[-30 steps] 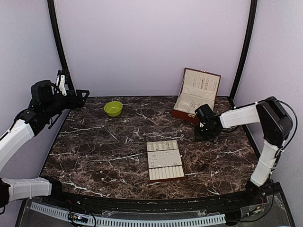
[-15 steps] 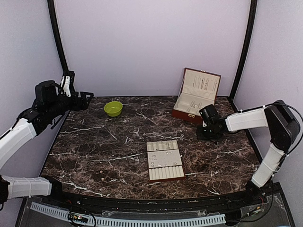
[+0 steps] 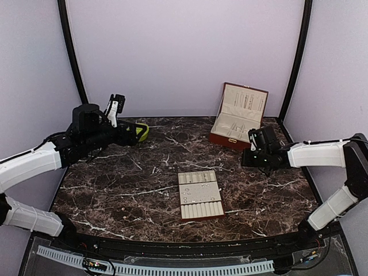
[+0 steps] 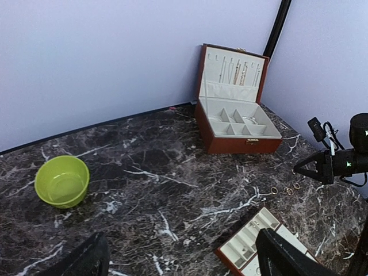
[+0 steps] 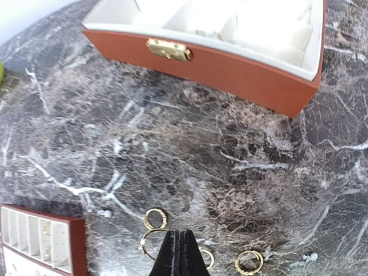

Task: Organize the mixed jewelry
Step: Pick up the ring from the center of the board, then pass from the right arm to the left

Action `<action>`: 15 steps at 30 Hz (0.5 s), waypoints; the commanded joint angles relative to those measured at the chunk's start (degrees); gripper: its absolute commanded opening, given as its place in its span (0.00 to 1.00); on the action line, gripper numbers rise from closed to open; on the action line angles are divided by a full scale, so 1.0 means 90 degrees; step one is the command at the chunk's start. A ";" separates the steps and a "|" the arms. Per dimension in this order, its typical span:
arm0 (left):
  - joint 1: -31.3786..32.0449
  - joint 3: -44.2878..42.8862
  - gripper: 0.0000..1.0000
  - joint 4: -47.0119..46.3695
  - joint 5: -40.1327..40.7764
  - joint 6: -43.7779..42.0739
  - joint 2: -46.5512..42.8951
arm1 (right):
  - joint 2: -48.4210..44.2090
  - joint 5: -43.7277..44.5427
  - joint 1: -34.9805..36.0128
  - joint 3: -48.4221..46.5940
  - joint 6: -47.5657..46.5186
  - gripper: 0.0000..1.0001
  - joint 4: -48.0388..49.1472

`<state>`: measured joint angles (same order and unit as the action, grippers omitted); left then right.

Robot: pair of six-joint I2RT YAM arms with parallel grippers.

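Near the table's (image 3: 115,190) right edge, the right end effector (image 5: 178,244) is rising, newly pinched shut, over the mixed jewelry (image 5: 155,219), lifting a gold ring. The left end effector (image 4: 181,259), jaws wide, is swinging inward past the bowl (image 4: 61,182).

Lilac walls (image 3: 184,52), dark marble table (image 3: 115,184)

Lime bowl (image 4: 63,201) back-L, open red-brown box (image 4: 238,144) back-R, slotted tray (image 3: 202,211) ctr
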<state>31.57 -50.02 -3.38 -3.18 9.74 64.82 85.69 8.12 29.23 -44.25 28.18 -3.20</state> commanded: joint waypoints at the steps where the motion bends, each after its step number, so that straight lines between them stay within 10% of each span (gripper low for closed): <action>1: 0.0554 0.0133 0.91 -0.1029 0.0160 0.0825 0.0577 | -0.0465 -0.0211 0.0277 0.0233 0.0119 0.00 0.0649; 15: 0.1969 -0.1043 0.81 -0.2179 -0.1081 0.1829 0.3134 | -0.0647 -0.0214 0.1728 0.0279 0.0286 0.00 0.1720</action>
<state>47.05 -55.86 -18.09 -8.12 22.72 90.28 79.75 6.15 41.93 -41.60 30.48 6.52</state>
